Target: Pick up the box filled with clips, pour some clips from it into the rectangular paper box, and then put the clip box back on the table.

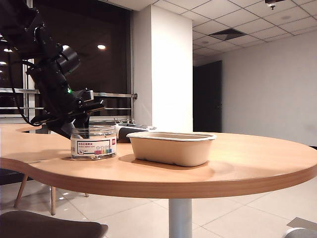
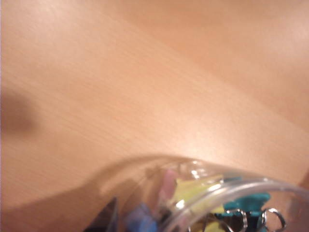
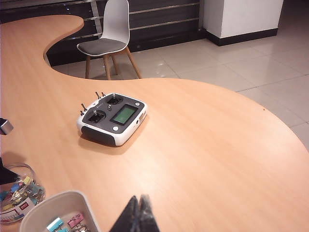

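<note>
Clip jar (image 1: 93,143) upright on tabletop (image 1: 237,163), just beside paper-pulp tray (image 1: 171,148); a few clips (image 3: 65,223) in tray. Left pincer (image 1: 84,124) right behind jar, grip unclear. Right pincer (image 3: 137,215) raised, tips pressed together, holding nothing.

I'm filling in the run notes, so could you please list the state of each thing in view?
Clip jar: upright on the table, lidless, clips inside.
Paper tray: upright beside the jar, a few clips in it.
Left pincer: at the jar's rim; grip unclear.
Right pincer: shut, empty, above the table.
Remote controller: lying flat, untouched.
</note>
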